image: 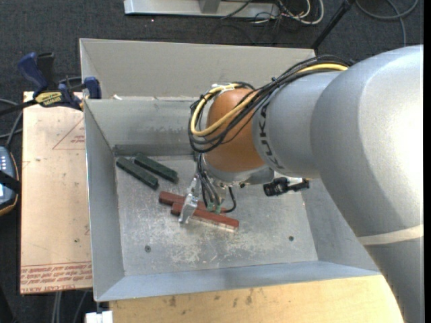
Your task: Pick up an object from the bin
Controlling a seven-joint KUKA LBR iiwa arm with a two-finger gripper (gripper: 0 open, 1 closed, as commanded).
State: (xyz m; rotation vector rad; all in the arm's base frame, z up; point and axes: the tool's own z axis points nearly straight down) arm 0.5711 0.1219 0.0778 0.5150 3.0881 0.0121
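My gripper (189,212) is down at the floor in the middle of the bin, its tip resting against a long red-brown bar (225,221) that lies slanted there. The bar's right end sticks out to the right of the gripper. A second red-brown piece (168,198) pokes out to the gripper's upper left, touching or overlapping the first. Part of both pieces is hidden under the gripper. Two dark green bars (137,171) (157,167) lie side by side further left and back, apart from the gripper.
The arm with its orange cover and cables comes in from the right and hangs over the bin's middle and right side. The bin floor is scuffed, with bare room in front and at the right.
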